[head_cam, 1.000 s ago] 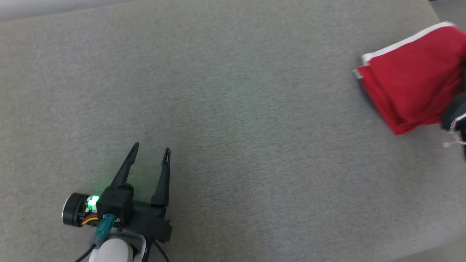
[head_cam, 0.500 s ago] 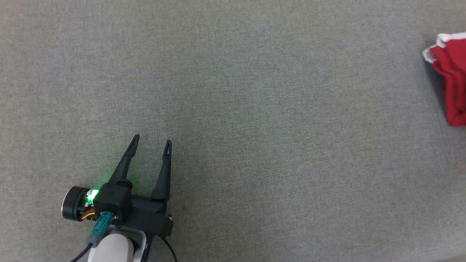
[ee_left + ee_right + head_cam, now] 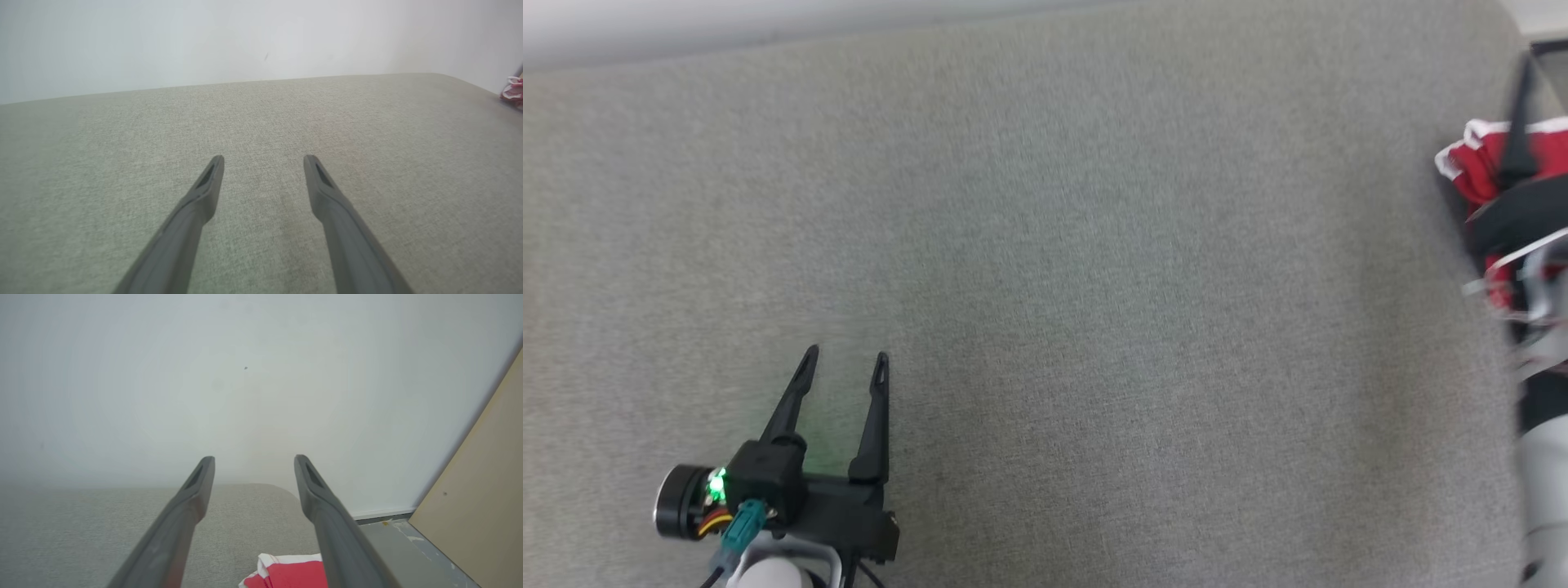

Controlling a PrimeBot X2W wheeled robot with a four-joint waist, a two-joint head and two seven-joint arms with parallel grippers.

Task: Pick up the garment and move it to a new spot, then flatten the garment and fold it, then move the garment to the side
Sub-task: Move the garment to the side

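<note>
The garment (image 3: 1470, 167), red with white trim, lies folded at the far right edge of the grey cushion (image 3: 1094, 269). My right arm covers part of it. One dark finger (image 3: 1517, 122) of the right gripper rises over it. In the right wrist view the right gripper (image 3: 253, 461) is open with nothing between its fingers, and the garment (image 3: 294, 573) lies just below them. My left gripper (image 3: 845, 357) rests open and empty at the lower left, far from the garment. The left wrist view shows the left gripper (image 3: 264, 160) over bare fabric, with the garment (image 3: 512, 87) at the far right.
The cushion ends in a rounded corner (image 3: 1503, 24) just beyond the garment. A pale wall (image 3: 245, 375) stands behind it. Right of the corner are a grey floor strip (image 3: 392, 539) and a tan board (image 3: 482, 490).
The head view has shifted between frames. My right gripper, at the folded garment's edge a second ago, now stands open above it. The left gripper has kept its place and stays open.
</note>
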